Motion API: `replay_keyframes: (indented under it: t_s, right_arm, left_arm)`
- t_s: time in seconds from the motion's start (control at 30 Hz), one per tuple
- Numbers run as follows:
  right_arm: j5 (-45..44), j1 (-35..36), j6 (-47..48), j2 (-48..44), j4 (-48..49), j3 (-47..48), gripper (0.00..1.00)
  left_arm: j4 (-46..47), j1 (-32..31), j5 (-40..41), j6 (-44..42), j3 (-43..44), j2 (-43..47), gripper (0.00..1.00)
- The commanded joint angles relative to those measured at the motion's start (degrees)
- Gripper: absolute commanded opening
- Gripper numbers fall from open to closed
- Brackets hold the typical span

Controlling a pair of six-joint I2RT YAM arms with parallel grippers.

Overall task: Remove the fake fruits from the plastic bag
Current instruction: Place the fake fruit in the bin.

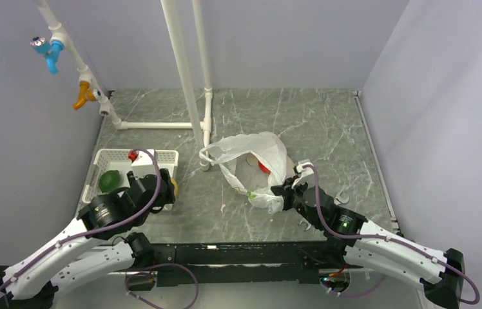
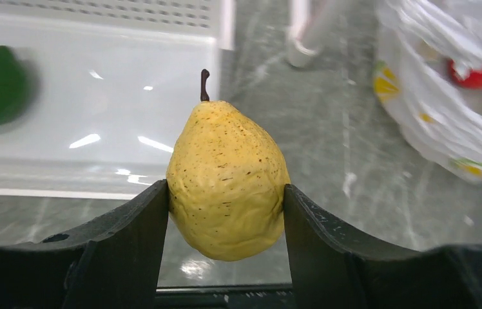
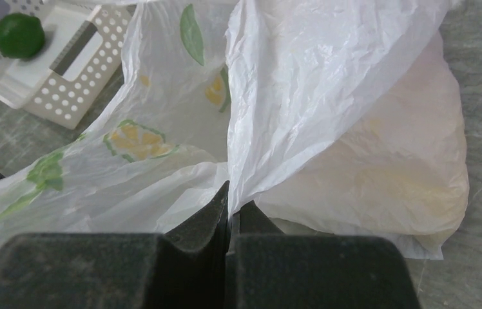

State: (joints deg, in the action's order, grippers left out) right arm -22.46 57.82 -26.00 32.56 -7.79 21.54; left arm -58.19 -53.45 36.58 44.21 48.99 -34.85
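Left: dark green fruit [image 1: 109,181] in the white latticed tray [image 1: 161,154]; by the tray's right edge, left gripper [image 2: 224,193] partway spread, clamped on a speckled yellow pear [image 2: 225,154], stem up, plain only from the left wrist. Centre: plastic bag [image 1: 261,151] on the table [image 1: 316,129], lemon prints, red fruit [image 1: 263,167] inside its mouth. Right: right gripper [image 3: 228,215] pinched tight on a fold of the bag, close-up only from the right wrist.

I work in a lab test booth: plain lilac panels [image 1: 432,96] box in my grey marbled tabletop [image 1: 316,122] on three sides. A bare white pipe frame [image 1: 185,77] stands near its middle. Left of that frame, a blue tap [image 1: 48,50] and an orange tap [image 1: 84,95] hang on a slanted pipe [image 1: 74,59].
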Motion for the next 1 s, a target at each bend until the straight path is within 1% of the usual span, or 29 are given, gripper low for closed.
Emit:
replay_keyframes:
  t_s: [0.0, 0.03, 0.07, 0.13, 0.23, 0.3, 0.4, 0.47, 0.5, 0.53, 0.57, 0.6, 0.63, 0.67, 0.7, 0.83, 0.97]
  right_arm:
    - [0.31, -0.15, 1.09, -3.2, -0.45, 1.23, 0.0]
    - [0.97, -0.16, 1.38, -3.43, -0.52, 1.48, 0.0]
    - [1.66, -0.17, 1.72, -3.45, -0.67, 1.82, 0.0]
    - [2.21, -0.22, 2.12, -2.77, -1.25, 2.69, 0.0]
    - [2.79, -0.23, 2.27, -1.62, -1.55, 3.28, 0.0]
    - [3.1, -0.22, 2.12, -1.2, -0.65, 2.89, 0.0]
    - [3.41, -0.22, 1.89, 0.25, 0.39, 3.31, 0.0]
    - [4.3, -0.2, 2.73, 1.33, 1.62, 3.26, 0.0]
    - [4.57, -0.25, 3.12, 1.82, 2.37, 3.1, 0.0]
    - [4.57, -0.23, 3.34, 2.54, 2.71, 3.19, 0.0]
    - [4.8, -0.21, 3.79, 3.19, 2.95, 3.46, 0.0]
    - [5.29, -0.25, 4.48, 4.07, 3.28, 3.77, 0.0]
    - [5.92, -0.35, 5.23, 4.88, 3.69, 3.97, 0.0]
    - [6.54, -0.28, 5.96, 5.83, 4.29, 4.14, 0.0]
    - [7.0, -0.4, 6.35, 6.81, 4.72, 4.58, 0.0]
    - [11.38, -1.28, 8.9, 11.26, 6.43, 7.01, 0.0]
    - [15.21, -1.69, 11.12, 15.39, 7.06, 10.26, 0.0]
  left_arm:
    - [-3.22, 3.28, 13.61, 2.84, 1.68, -4.87, 0.1]
    - [-3.13, 4.5, 14.78, 2.72, 1.25, -6.14, 0.1]
    - [-1.03, 6.74, 14.47, 1.21, 0.75, -7.58, 0.1]
    - [2.71, 9.91, 12.19, -2.24, -0.61, -9.02, 0.1]
    - [10.07, 17.23, 8.06, -7.1, -3.5, -10.28, 0.13]
    - [13.27, 21.89, 6.07, -9.87, -5.38, -10.96, 0.15]
    - [16.59, 29.71, 1.6, -12.95, -7.52, -13.18, 0.22]
    - [17.78, 33.46, -2.1, -13.06, -8.38, -15.12, 0.26]
    - [17.69, 34.62, -3.8, -12.52, -8.35, -15.89, 0.32]
    - [17.23, 35.22, -5.07, -11.7, -8.14, -16.5, 0.44]
    - [16.68, 35.4, -5.56, -10.58, -8.04, -16.71, 0.59]
    - [16.33, 35.4, -5.71, -9.59, -8.05, -16.46, 0.77]
    - [16.15, 35.46, -5.99, -8.91, -8.23, -15.85, 0.89]
    - [15.85, 35.44, -6.28, -8.24, -8.48, -14.87, 0.98]
    - [15.23, 35.43, -6.59, -7.74, -8.72, -13.84, 0.99]
    - [13.49, 35.39, -8.83, -7.37, -8.28, -8.41, 0.99]
    - [10.78, 35.37, -12.9, -8.55, -5.55, -2.96, 0.99]
